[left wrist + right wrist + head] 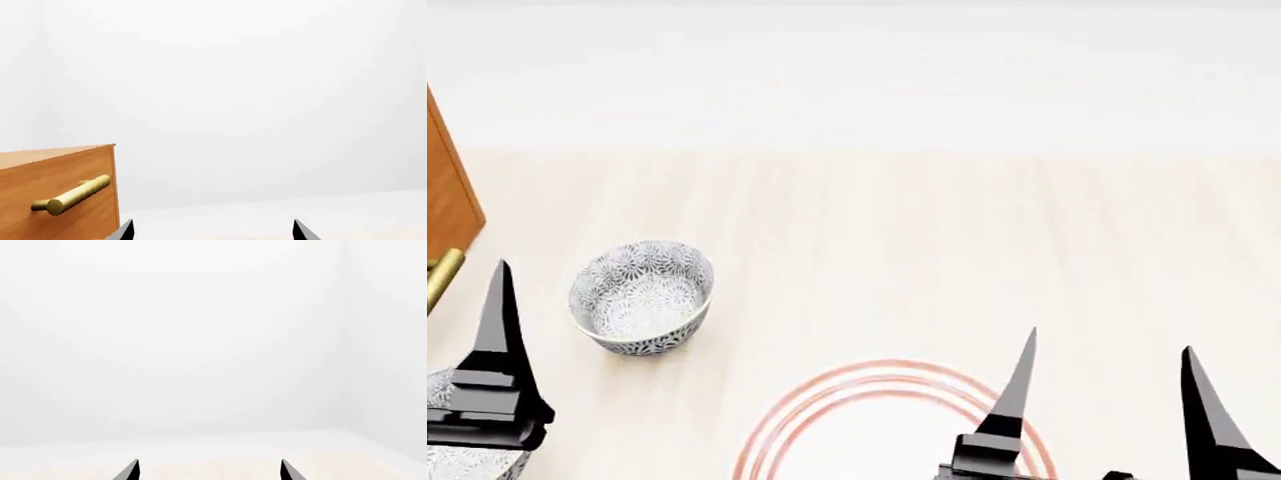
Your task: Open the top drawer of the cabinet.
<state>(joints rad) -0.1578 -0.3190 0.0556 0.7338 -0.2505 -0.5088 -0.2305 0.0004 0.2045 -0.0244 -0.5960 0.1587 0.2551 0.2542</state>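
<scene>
Left wrist, fingers [123, 231]: two dark tips spread wide, nothing between them.
Left wrist, cabinet [47, 165]: orange-brown box beside the left gripper [212, 231], apart from it.
Left wrist, top drawer [63, 182]: front flush, closed; brass handle [72, 196] untouched.
Head, left gripper [487, 330]: one finger visible, near the cabinet's edge.
Head, patterned bowl [642, 296]: upright on the pale table [961, 240].
Head, right gripper [1110, 385]: tips parted over red rings [827, 395].
Right wrist, fingers [130, 471]: apart, empty; blank white wall beyond.

The cabinet [447, 190] stands at the surface's [961, 230] left edge. A bowl [642, 296] sits just right of it, a plate [888, 425] further right at the near edge.
</scene>
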